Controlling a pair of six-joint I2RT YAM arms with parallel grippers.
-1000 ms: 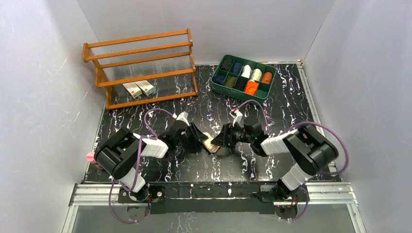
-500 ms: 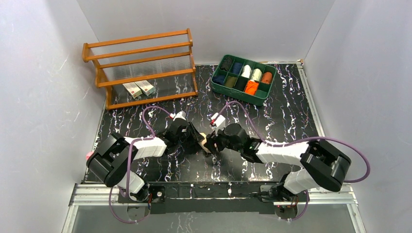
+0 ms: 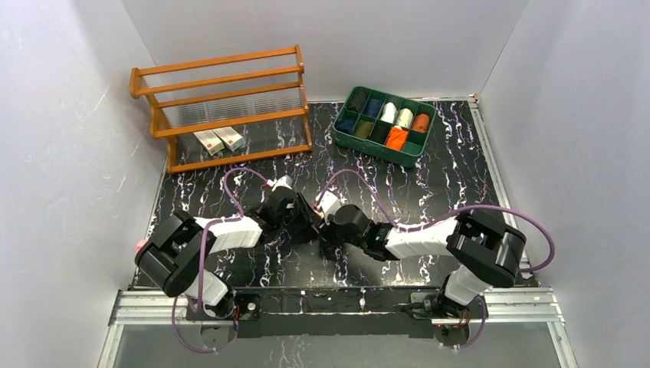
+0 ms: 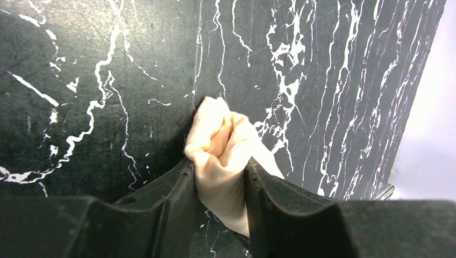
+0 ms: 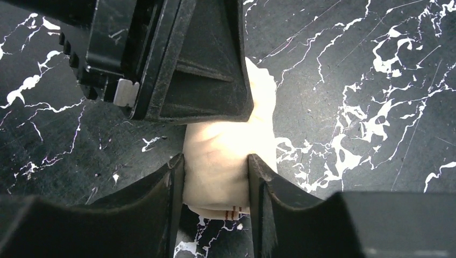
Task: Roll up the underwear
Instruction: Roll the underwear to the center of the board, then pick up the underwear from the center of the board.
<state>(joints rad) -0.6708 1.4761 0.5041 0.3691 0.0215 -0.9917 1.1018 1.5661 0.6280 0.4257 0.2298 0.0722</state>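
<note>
My left gripper (image 4: 219, 164) is narrow, pinching the tan underwear (image 4: 221, 131), pads pressed into a bunched fold. My right gripper (image 5: 215, 161) faces it head-on, jaws partway in, both pads against the sides of the same bundle. The bundle lies on the black marbled table (image 3: 460, 184), well apart from the green tray (image 3: 375, 151), off its near-left side. The orange underwear (image 3: 395, 138) sits in a near-row compartment of the tray.
</note>
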